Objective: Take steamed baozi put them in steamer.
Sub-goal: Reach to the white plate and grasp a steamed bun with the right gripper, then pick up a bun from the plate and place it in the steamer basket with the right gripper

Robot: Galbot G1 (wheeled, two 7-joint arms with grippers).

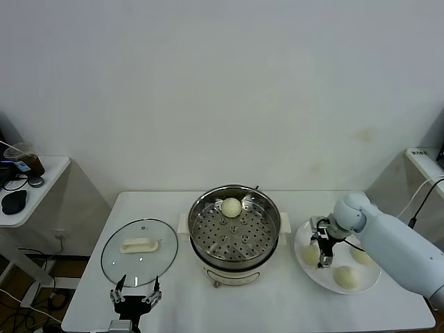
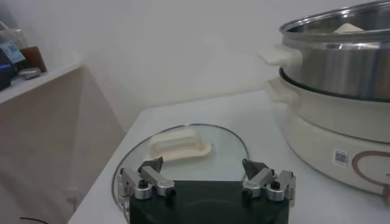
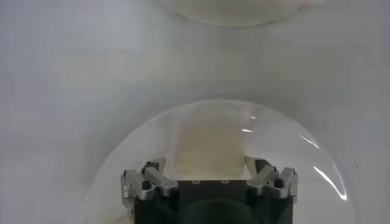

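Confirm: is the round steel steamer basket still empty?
No. One cream-white round bun sits in the steamer basket; three remain on the white plate.

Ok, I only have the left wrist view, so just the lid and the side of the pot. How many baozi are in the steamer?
Observer: One baozi, at the far side of the steamer.
Operator: And the others?
Observer: Three lie on a white plate, to the steamer's right.
Operator: Where's the right gripper?
Observer: The right gripper is low over that plate, open, with one bun showing between its fingers in the right wrist view.
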